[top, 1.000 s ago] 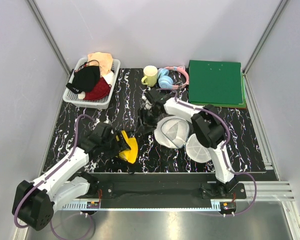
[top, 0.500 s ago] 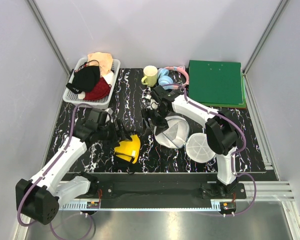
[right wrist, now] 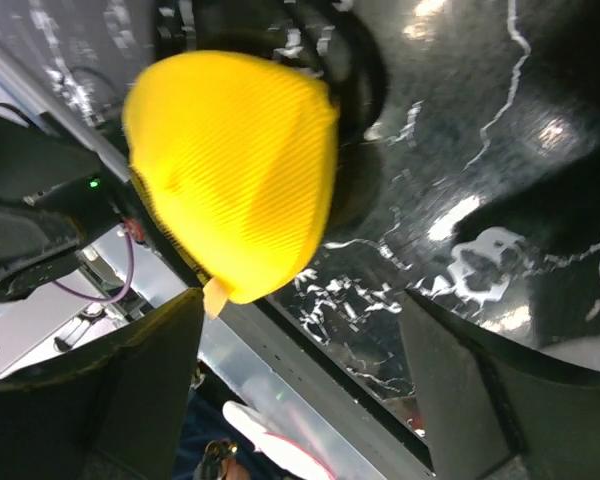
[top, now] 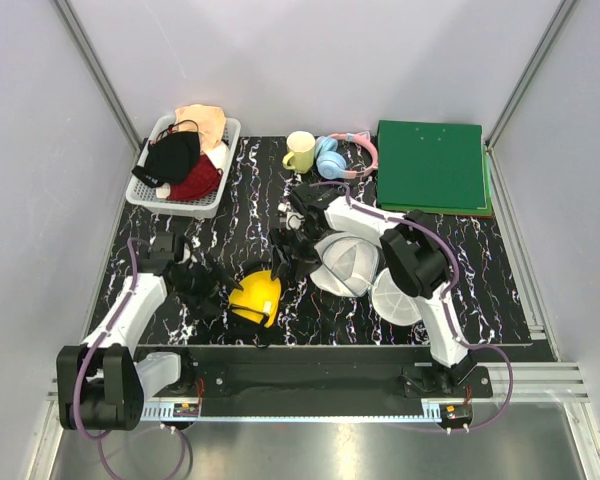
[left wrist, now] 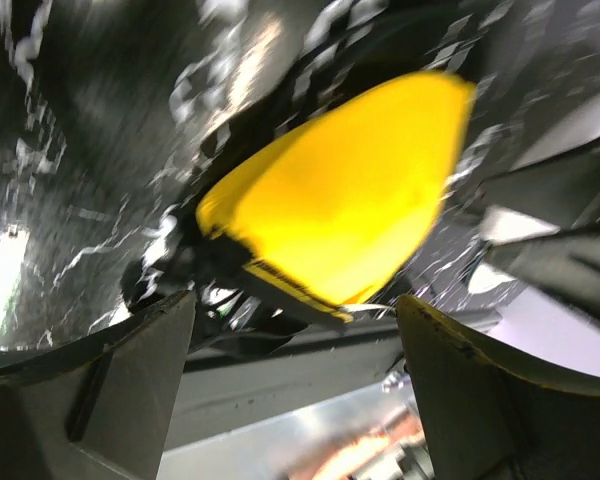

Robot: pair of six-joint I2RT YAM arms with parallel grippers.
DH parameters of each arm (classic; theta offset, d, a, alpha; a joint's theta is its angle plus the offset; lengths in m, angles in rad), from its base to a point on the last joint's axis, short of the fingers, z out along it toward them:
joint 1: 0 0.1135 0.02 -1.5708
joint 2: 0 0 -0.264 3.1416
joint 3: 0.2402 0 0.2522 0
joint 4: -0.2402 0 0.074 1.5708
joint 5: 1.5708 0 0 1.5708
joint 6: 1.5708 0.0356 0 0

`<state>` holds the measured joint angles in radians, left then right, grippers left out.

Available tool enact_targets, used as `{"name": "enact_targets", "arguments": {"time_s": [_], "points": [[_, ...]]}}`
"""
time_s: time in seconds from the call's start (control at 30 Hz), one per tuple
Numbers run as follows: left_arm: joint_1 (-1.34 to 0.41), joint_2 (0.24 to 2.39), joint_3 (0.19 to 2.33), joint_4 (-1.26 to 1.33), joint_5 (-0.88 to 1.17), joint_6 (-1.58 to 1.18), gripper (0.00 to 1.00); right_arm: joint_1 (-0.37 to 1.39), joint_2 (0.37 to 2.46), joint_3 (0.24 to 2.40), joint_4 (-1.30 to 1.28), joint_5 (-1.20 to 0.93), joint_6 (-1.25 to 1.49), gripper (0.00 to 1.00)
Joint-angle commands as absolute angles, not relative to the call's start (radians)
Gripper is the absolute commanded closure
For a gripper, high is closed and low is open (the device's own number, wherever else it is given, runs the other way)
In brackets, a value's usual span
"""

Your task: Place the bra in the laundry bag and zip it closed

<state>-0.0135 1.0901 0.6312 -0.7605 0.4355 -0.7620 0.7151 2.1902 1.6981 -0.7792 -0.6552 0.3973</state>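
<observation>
The yellow bra [top: 255,297] lies folded, cup up, near the table's front edge. It shows in the left wrist view [left wrist: 330,200] and the right wrist view [right wrist: 235,170]. My left gripper [top: 202,287] is open and empty just left of the bra, not touching it [left wrist: 295,370]. My right gripper [top: 285,262] is open and empty just above and right of the bra [right wrist: 300,380]. The laundry bag lies open as two white mesh domes, one [top: 347,262] under the right arm and one [top: 398,297] nearer the front.
A white slatted basket [top: 205,208] with black, dark red and peach garments stands at the back left. A yellow mug [top: 300,152], blue and pink headphones [top: 335,158] and a green board [top: 430,165] line the back. The table's front edge runs just below the bra.
My left gripper has let go of the bra and drawn back to the left. The bra now rests on the table. My right gripper has moved slightly toward the front.
</observation>
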Motion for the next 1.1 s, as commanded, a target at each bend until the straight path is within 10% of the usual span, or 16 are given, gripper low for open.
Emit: {"name": "enact_targets", "arguments": {"time_s": [0.0,0.2,0.5,0.9,1.07], "points": [[0.0,1.084,0.571,-0.707,0.515,-0.784,0.14,0.742,2.209,1.714,-0.758,-0.683,0.385,0.18],[0.058,1.094,0.491,-0.651,0.534,-0.804,0.22,0.833,2.224,1.641,-0.703,-0.675,0.41,0.47],[0.074,1.106,0.394,-0.529,0.557,-0.845,0.37,0.828,2.21,1.566,-0.654,-0.66,0.426,0.58],[0.074,1.068,0.386,-0.482,0.589,-0.845,0.84,0.784,2.178,1.583,-0.689,-0.67,0.379,0.57],[0.074,1.029,0.437,-0.518,0.575,-0.819,1.0,0.785,2.169,1.66,-0.779,-0.654,0.289,0.32]]}}
